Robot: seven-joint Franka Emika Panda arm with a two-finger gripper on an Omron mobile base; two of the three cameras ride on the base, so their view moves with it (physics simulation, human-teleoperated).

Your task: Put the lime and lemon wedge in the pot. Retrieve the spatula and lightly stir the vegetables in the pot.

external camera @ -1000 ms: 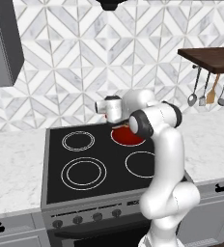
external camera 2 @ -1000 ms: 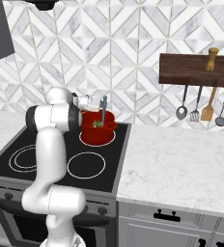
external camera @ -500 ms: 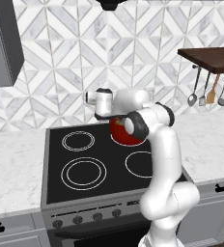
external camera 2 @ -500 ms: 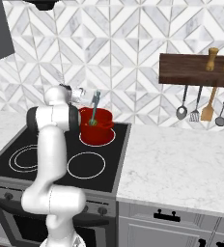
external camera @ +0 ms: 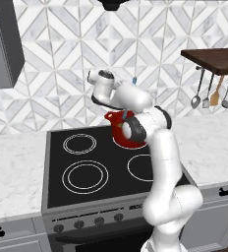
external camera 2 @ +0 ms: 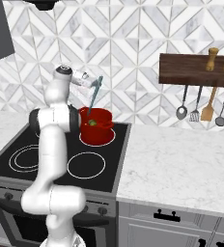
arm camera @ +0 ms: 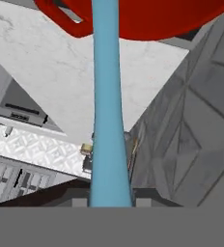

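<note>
Four hanging utensils [external camera 2: 201, 108] well right; gripper [external camera 2: 91, 82] pinches the spatula [external camera 2: 94, 94], tilted into pot [external camera 2: 96, 126] holding lime [external camera 2: 91, 122]

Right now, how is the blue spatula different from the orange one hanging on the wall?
The blue spatula is held in the gripper, tilted, with its lower end down in the red pot; the orange spatula hangs straight down under the wooden shelf, touched by nothing. The blue one is slim and light blue; the hanging one is orange-brown with a wider blade at the bottom. Both are long-handled kitchen tools.
</note>
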